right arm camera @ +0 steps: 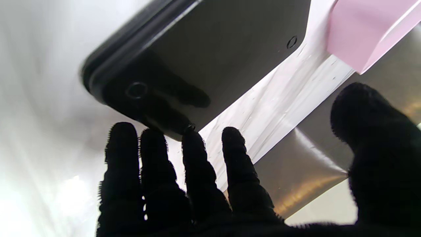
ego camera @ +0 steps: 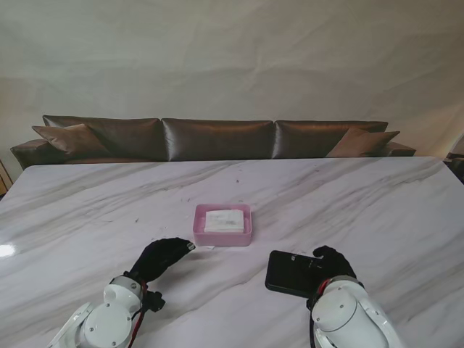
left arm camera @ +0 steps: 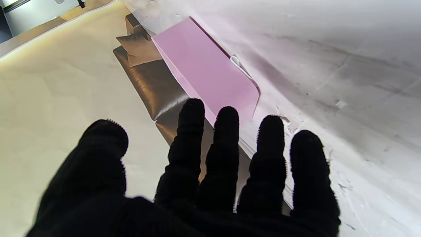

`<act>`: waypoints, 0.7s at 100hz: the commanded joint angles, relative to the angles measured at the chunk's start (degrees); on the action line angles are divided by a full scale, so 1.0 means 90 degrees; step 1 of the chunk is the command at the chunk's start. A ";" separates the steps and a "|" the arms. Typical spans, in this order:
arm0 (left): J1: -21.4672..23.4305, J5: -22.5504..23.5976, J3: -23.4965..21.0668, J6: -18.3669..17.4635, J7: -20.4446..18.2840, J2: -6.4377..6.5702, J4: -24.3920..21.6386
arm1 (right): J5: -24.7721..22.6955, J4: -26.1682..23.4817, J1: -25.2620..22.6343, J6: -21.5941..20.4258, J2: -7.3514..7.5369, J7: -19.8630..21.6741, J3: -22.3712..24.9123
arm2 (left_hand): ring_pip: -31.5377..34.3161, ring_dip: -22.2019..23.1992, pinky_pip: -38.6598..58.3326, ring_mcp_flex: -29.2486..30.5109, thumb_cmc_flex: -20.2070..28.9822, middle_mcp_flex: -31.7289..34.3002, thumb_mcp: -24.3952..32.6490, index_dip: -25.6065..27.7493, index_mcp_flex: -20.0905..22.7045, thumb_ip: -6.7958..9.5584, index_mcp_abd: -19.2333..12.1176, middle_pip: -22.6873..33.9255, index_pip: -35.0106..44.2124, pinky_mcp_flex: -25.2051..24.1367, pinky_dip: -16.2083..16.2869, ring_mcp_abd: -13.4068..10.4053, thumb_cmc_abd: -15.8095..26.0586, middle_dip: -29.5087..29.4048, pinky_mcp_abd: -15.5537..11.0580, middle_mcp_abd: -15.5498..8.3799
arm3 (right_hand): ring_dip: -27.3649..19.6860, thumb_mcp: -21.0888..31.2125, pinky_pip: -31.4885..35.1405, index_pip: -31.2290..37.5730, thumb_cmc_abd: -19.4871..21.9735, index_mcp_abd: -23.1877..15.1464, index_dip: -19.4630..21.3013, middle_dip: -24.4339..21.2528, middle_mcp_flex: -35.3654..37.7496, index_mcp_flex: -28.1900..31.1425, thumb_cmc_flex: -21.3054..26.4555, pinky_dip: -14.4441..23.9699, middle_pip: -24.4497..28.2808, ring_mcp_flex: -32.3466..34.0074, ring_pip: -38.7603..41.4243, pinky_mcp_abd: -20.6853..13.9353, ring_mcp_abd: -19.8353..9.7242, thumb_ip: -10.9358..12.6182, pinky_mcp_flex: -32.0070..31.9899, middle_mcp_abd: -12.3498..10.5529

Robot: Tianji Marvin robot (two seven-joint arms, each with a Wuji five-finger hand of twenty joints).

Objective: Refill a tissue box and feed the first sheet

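From the stand's view the pink rectangular plastic tissue box (ego camera: 222,225), open with a white tissue pack (ego camera: 224,220) inside, sits just beyond the empty, spread left hand (ego camera: 164,257), probably ready to steady it; both wrist views agree, the right hand (right arm camera: 210,184) open at the black flat lid (right arm camera: 204,59).

You see a pink tissue box (ego camera: 222,225) holding a white tissue stack (ego camera: 224,220), a black lid (ego camera: 293,273), two black-gloved hands, and a white table (ego camera: 377,210) veined with grey marbling.
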 commanded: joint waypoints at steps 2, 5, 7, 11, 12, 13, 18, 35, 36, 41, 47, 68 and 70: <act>0.0090 -0.0012 -0.0048 0.0022 -0.0075 -0.0016 -0.0051 | 0.0120 0.0093 -0.0036 -0.0087 -0.0064 0.0132 -0.0111 | 0.0099 0.0102 -0.3860 0.0058 0.0059 -0.0010 -0.0040 -0.0063 -0.0217 0.0209 -0.0226 -0.0037 -0.0072 0.0061 0.0130 0.0049 0.0151 -0.0019 0.0237 -0.0247 | -0.0002 -0.0110 0.0030 0.0073 0.0057 0.0084 -0.0067 -0.0061 -0.0035 -0.0190 0.0011 0.0064 0.0100 -0.0044 0.0070 0.0057 -0.0080 0.0148 -0.0005 0.0147; 0.0098 -0.0021 -0.0055 0.0018 -0.0071 -0.0018 -0.0048 | 0.0157 0.0110 -0.0027 -0.0141 -0.0055 0.0158 -0.0132 | 0.0109 0.0112 -0.3835 0.0070 0.0065 -0.0002 -0.0037 -0.0062 -0.0209 0.0211 -0.0216 -0.0029 -0.0068 0.0085 0.0142 0.0059 0.0153 -0.0015 0.0244 -0.0238 | -0.0016 -0.0112 0.0033 0.0079 0.0063 0.0083 -0.0077 -0.0061 -0.0034 -0.0191 0.0006 0.0064 0.0106 -0.0044 0.0056 0.0002 -0.0161 0.0152 0.0003 0.0139; 0.0101 -0.0029 -0.0059 0.0013 -0.0066 -0.0020 -0.0045 | 0.0181 0.0116 -0.0023 -0.0180 -0.0047 0.0179 -0.0145 | 0.0118 0.0120 -0.3810 0.0078 0.0068 0.0014 -0.0035 -0.0062 -0.0207 0.0211 -0.0209 -0.0016 -0.0067 0.0108 0.0154 0.0063 0.0158 -0.0009 0.0240 -0.0234 | -0.0028 -0.0112 0.0033 0.0081 0.0065 0.0080 -0.0083 -0.0062 -0.0037 -0.0194 0.0008 0.0063 0.0107 -0.0052 0.0041 -0.0033 -0.0219 0.0154 0.0004 0.0126; 0.0097 -0.0046 -0.0056 0.0007 -0.0053 -0.0025 -0.0033 | 0.0224 0.0142 -0.0003 -0.0278 -0.0022 0.0251 -0.0163 | 0.0137 0.0140 -0.3733 0.0089 0.0059 0.0013 -0.0044 -0.0064 -0.0206 0.0210 -0.0210 -0.0006 -0.0067 0.0160 0.0191 0.0087 0.0156 -0.0003 0.0234 -0.0231 | -0.0044 -0.0117 0.0030 0.0087 0.0079 0.0076 -0.0090 -0.0063 -0.0041 -0.0189 0.0002 0.0061 0.0110 -0.0047 0.0025 -0.0087 -0.0274 0.0155 -0.0004 0.0102; 0.0095 -0.0051 -0.0054 0.0006 -0.0050 -0.0026 -0.0029 | 0.0232 0.0149 0.0003 -0.0301 -0.0015 0.0271 -0.0167 | 0.0150 0.0154 -0.3684 0.0090 0.0065 0.0019 -0.0041 -0.0065 -0.0204 0.0211 -0.0200 0.0003 -0.0066 0.0169 0.0217 0.0097 0.0160 0.0003 0.0224 -0.0224 | -0.0048 -0.0118 0.0030 0.0089 0.0078 0.0074 -0.0092 -0.0063 -0.0043 -0.0188 0.0004 0.0060 0.0110 -0.0049 0.0022 -0.0096 -0.0278 0.0155 -0.0005 0.0108; 0.0093 -0.0056 -0.0052 0.0006 -0.0048 -0.0028 -0.0025 | 0.0238 0.0155 0.0010 -0.0320 -0.0008 0.0291 -0.0171 | 0.0159 0.0162 -0.3652 0.0096 0.0068 0.0023 -0.0039 -0.0065 -0.0200 0.0212 -0.0193 0.0007 -0.0064 0.0183 0.0233 0.0105 0.0162 0.0005 0.0218 -0.0221 | -0.0052 -0.0119 0.0028 0.0090 0.0080 0.0076 -0.0093 -0.0063 -0.0043 -0.0188 0.0004 0.0059 0.0111 -0.0051 0.0018 -0.0098 -0.0284 0.0155 -0.0010 0.0111; 0.0076 -0.0094 -0.0037 0.0008 -0.0047 -0.0033 -0.0009 | 0.0243 0.0201 0.0056 -0.0400 0.0028 0.0395 -0.0197 | 0.0198 0.0195 -0.3507 0.0113 0.0063 0.0031 -0.0044 -0.0067 -0.0189 0.0213 -0.0197 0.0018 -0.0060 0.0265 0.0305 0.0140 0.0163 0.0012 0.0195 -0.0216 | -0.0063 -0.0128 0.0027 0.0102 0.0087 0.0061 -0.0098 -0.0063 -0.0034 -0.0173 -0.0003 0.0059 0.0118 -0.0041 0.0013 -0.0106 -0.0298 0.0155 -0.0018 0.0088; -0.0006 -0.0253 0.0053 0.0082 -0.0185 -0.0024 -0.0020 | -0.0096 0.0344 0.0241 -0.0487 0.0187 0.0767 -0.0257 | 0.0389 0.0303 -0.2899 0.0226 0.0063 0.0111 -0.0049 -0.0081 -0.0170 0.0221 -0.0162 0.0080 -0.0055 0.0596 0.0640 0.0242 0.0193 0.0044 0.0053 -0.0156 | -0.0038 -0.0135 0.0038 0.0357 0.0005 -0.0294 -0.0019 -0.0006 0.0250 0.0343 0.0043 0.0081 0.0276 -0.0012 0.0054 -0.0144 -0.0426 0.0157 -0.0102 -0.0313; -0.0010 -0.0251 0.0058 0.0085 -0.0189 -0.0023 -0.0022 | -0.0151 0.0348 0.0250 -0.0495 0.0202 0.0796 -0.0261 | 0.0397 0.0307 -0.2884 0.0234 0.0068 0.0116 -0.0046 -0.0081 -0.0165 0.0221 -0.0153 0.0084 -0.0052 0.0603 0.0649 0.0242 0.0193 0.0046 0.0048 -0.0156 | -0.0034 -0.0134 0.0040 0.0385 -0.0027 -0.0345 -0.0007 0.0000 0.0279 0.0409 0.0044 0.0083 0.0292 -0.0013 0.0055 -0.0147 -0.0444 0.0156 -0.0107 -0.0351; -0.0023 -0.0243 0.0078 0.0099 -0.0195 -0.0022 -0.0032 | -0.0520 0.0349 0.0297 -0.0608 0.0325 0.1066 -0.0271 | 0.0426 0.0319 -0.2822 0.0257 0.0067 0.0141 -0.0050 -0.0075 -0.0140 0.0220 -0.0147 0.0105 -0.0033 0.0632 0.0690 0.0230 0.0195 0.0056 0.0028 -0.0160 | -0.0024 -0.0051 -0.0013 0.0360 -0.0169 -0.0483 0.0005 0.0044 0.0311 0.0519 -0.0045 0.0089 0.0368 -0.0101 -0.0016 -0.0236 -0.0581 0.0152 -0.0184 -0.0547; -0.0041 -0.0258 0.0099 0.0123 -0.0201 -0.0024 -0.0034 | -0.1119 0.0346 0.0375 -0.0846 0.0510 0.1503 -0.0272 | 0.0454 0.0333 -0.2770 0.0275 0.0070 0.0167 -0.0050 -0.0069 -0.0112 0.0221 -0.0137 0.0128 -0.0010 0.0664 0.0725 0.0235 0.0192 0.0066 0.0009 -0.0140 | -0.0015 0.0036 -0.0085 0.0326 -0.0273 -0.0619 0.0039 0.0121 0.0243 0.0559 -0.0170 0.0093 0.0444 -0.0212 -0.0078 -0.0415 -0.0709 0.0126 -0.0240 -0.0700; -0.0126 -0.0324 0.0169 0.0161 -0.0206 -0.0037 0.0049 | -0.1775 0.0452 0.0810 -0.1364 0.0700 0.2064 -0.0306 | 0.0558 0.0395 -0.2528 0.0317 0.0079 0.0189 -0.0052 -0.0071 -0.0106 0.0222 -0.0114 0.0181 0.0013 0.0789 0.0896 0.0232 0.0199 0.0097 -0.0100 -0.0138 | -0.0024 0.0182 -0.0230 0.0270 -0.0425 -0.0673 0.0100 0.0225 0.0170 0.0573 -0.0252 0.0064 0.0503 -0.0267 -0.0119 -0.0653 -0.0941 0.0063 -0.0302 -0.0869; -0.0136 -0.0333 0.0177 0.0159 -0.0204 -0.0039 0.0066 | -0.1757 0.0487 0.0867 -0.1389 0.0698 0.2065 -0.0329 | 0.0566 0.0399 -0.2515 0.0324 0.0088 0.0191 -0.0047 -0.0071 -0.0101 0.0224 -0.0109 0.0183 0.0017 0.0793 0.0907 0.0226 0.0198 0.0098 -0.0105 -0.0138 | -0.0023 0.0179 -0.0234 0.0271 -0.0422 -0.0677 0.0104 0.0230 0.0192 0.0581 -0.0248 0.0063 0.0511 -0.0242 -0.0111 -0.0668 -0.0952 0.0055 -0.0293 -0.0868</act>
